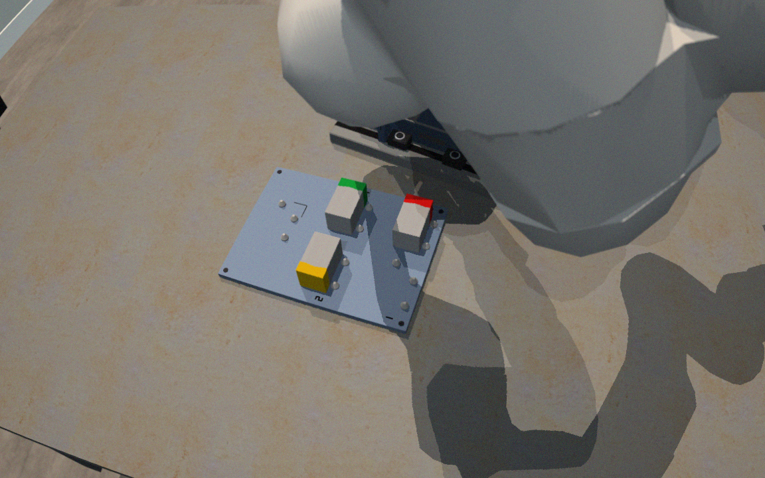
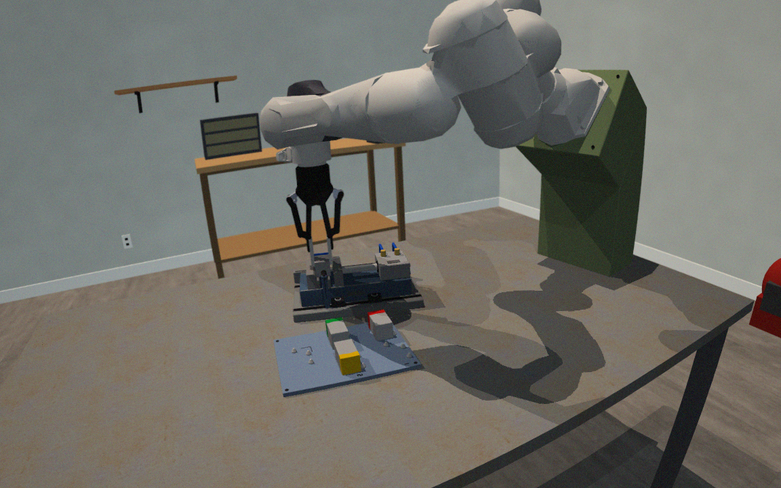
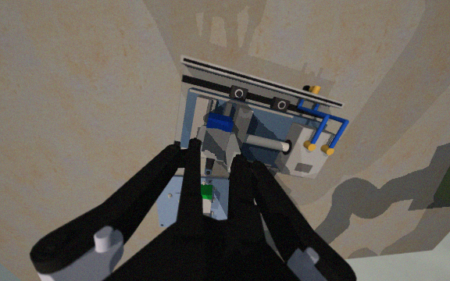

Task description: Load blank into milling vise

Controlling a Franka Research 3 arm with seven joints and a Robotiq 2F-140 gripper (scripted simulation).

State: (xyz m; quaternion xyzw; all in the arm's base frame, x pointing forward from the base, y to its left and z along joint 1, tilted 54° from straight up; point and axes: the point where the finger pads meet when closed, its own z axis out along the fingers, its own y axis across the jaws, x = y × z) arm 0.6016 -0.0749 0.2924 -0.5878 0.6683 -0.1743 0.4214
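My gripper [image 3: 216, 136] is shut on the grey blank with the blue end [image 3: 220, 130], gripping its long sides. The blank hangs at the vise [image 2: 354, 285], on the side away from the hosed jaw block [image 3: 307, 154]. Its blue end points away from the infeed plate [image 1: 342, 244]. I cannot tell whether it touches the low bars or the fixed jaw. In the exterior view the gripper [image 2: 319, 245] points straight down over the vise's left part. In the top view the arm hides the gripper and most of the vise.
Three blanks lie on the infeed plate: green-ended [image 1: 344, 206], red-ended [image 1: 412, 223] and yellow-ended [image 1: 319, 260]. Small pins stand on the plate. Blue hoses [image 3: 326, 122] run to the moving jaw. A green pedestal [image 2: 587, 169] carries the arm at the right.
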